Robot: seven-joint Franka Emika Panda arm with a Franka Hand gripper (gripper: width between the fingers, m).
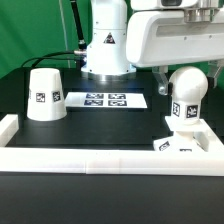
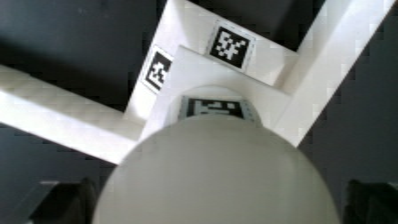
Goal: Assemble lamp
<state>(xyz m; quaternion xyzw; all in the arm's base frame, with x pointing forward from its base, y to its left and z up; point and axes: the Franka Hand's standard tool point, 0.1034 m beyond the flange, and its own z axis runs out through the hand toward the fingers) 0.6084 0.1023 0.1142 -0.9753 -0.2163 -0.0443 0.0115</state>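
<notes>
Claw (image 2: pixel 214 203) tips cut off and blurred, flanking white round-headed plastic bulb (image 2: pixel 214 165); can't tell if pinching. One bulb, one flat square white base (image 2: pixel 199 40), one white cone shade (image 1: pixel 45 95)

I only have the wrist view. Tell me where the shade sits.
Observer: The shade stands wide end down at the exterior view's left, well apart from the bulb.
Operator: Say what lies between them.
Observer: The marker board, lying flat.
Operator: Report how the bulb stands from the side.
Observer: Upright on the base, with its stem tag facing the camera.
</notes>
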